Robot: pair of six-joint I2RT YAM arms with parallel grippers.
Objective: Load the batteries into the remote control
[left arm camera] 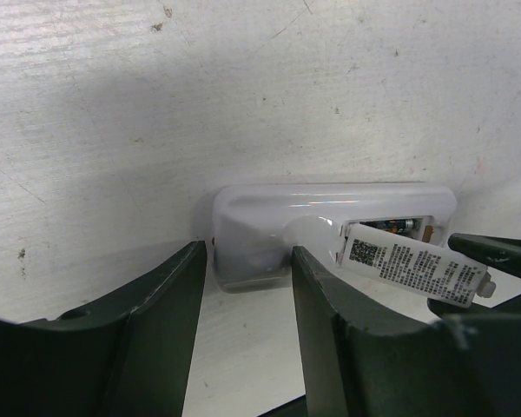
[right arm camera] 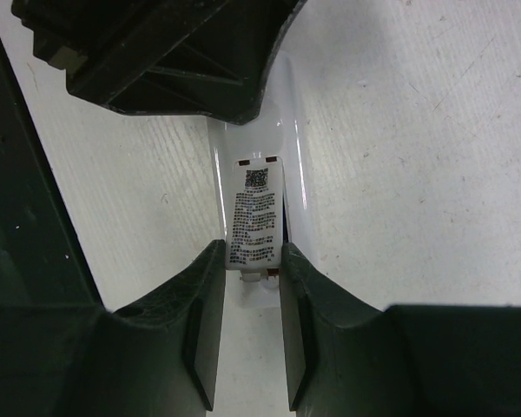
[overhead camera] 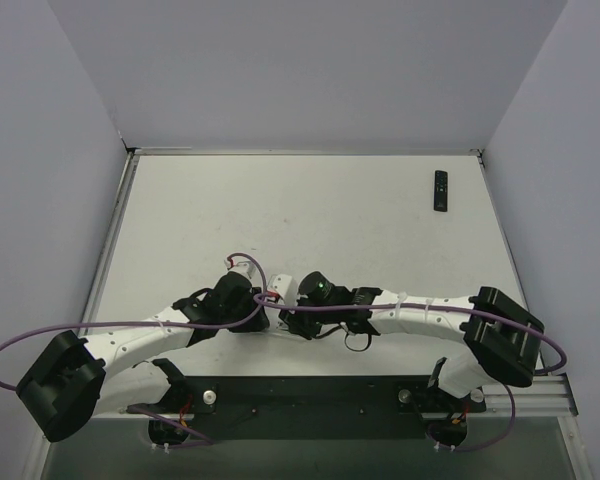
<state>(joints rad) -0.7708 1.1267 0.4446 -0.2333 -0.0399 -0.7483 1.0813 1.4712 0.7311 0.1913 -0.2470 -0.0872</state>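
since both hands meet at lower centre of the top view, the whole job sits there. left hand (left arm camera: 248,252) is clamped across one end of the white remote (left arm camera: 330,201), which lies flat on the desk (overhead camera: 280,210). right hand (right arm camera: 252,252) is pinched on the labelled cover (right arm camera: 255,217), which tilts up off the bay (left arm camera: 399,226). something small and grey shows inside the bay, maybe a battery, can't tell. no loose batteries in any view. black remote (overhead camera: 440,190) lies far off at upper right of the top view, near the desk's right edge.

my read: the step is the cover, coming off or going on, can't tell which. to do it well:
- left clamp firm so the body doesn't skate on the desk
- right hand moves the cover along the remote's long axis, low angle, no twist, tabs lined up with the bay end
- the pinch is near the cover's free end, so it could flex or pop out if forced

room: the two hands are close together over the remote, so it's tight. open desk lies above them in the top view, with the arm bases just below. any retreat of the right hand should go to frame right, not toward the left hand.
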